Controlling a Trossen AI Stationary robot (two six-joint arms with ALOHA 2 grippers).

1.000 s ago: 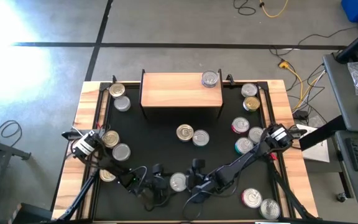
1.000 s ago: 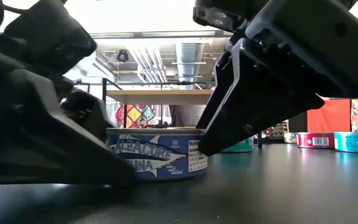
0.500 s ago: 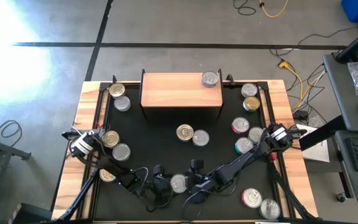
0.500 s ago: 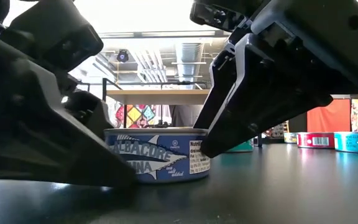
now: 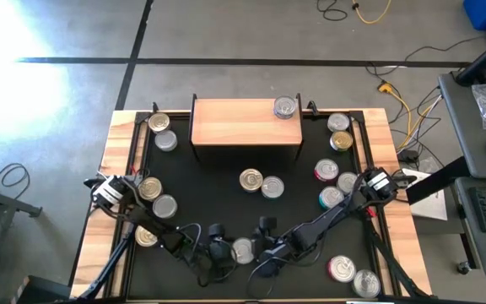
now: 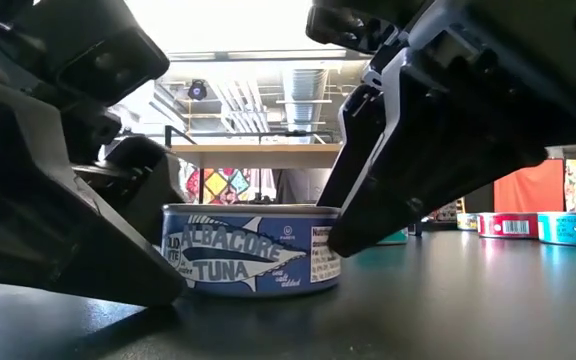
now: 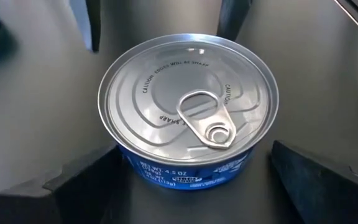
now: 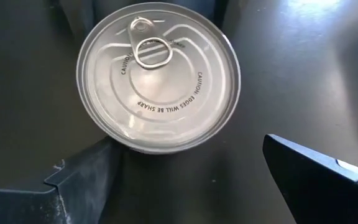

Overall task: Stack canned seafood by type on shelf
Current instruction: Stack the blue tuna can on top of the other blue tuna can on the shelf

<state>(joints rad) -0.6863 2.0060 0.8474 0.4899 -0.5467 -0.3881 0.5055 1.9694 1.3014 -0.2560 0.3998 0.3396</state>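
A blue-labelled tuna tin [image 5: 242, 250] with a silver pull-tab lid [image 7: 188, 99] stands on its base on the black table, near the front edge. Both grippers are open and straddle it. My left gripper [image 5: 226, 251] comes at it from the table's left, a finger on each side of the tin [image 7: 194, 149]. My right gripper [image 5: 260, 246] comes from the right and above, its fingers [image 8: 194, 155] spread beside the tin. The light-wood shelf [image 5: 234, 122] stands at the back, with one silver tin [image 5: 285, 107] on its right end. My left gripper has one finger [image 7: 98, 171] right beside the tin's blue side wall [image 7: 135, 168]; whether it touches, I cannot tell. My right gripper has one finger [image 8: 92, 168] next to the lid's rim [image 8: 120, 140]; whether it touches, I cannot tell.
Loose tins lie all round: a pair at centre [image 5: 260, 183], three at the left [image 5: 150, 187], two at the back left [image 5: 160, 127], several along the right side [image 5: 332, 173] and two at the near right [image 5: 344, 268]. Wooden rails edge the table [image 5: 121, 152].
My left gripper has tipped and turned where it stands, uncovering more of the tin's label in the low view. The tin has slid a little toward the table's near edge. Both grippers stay open.
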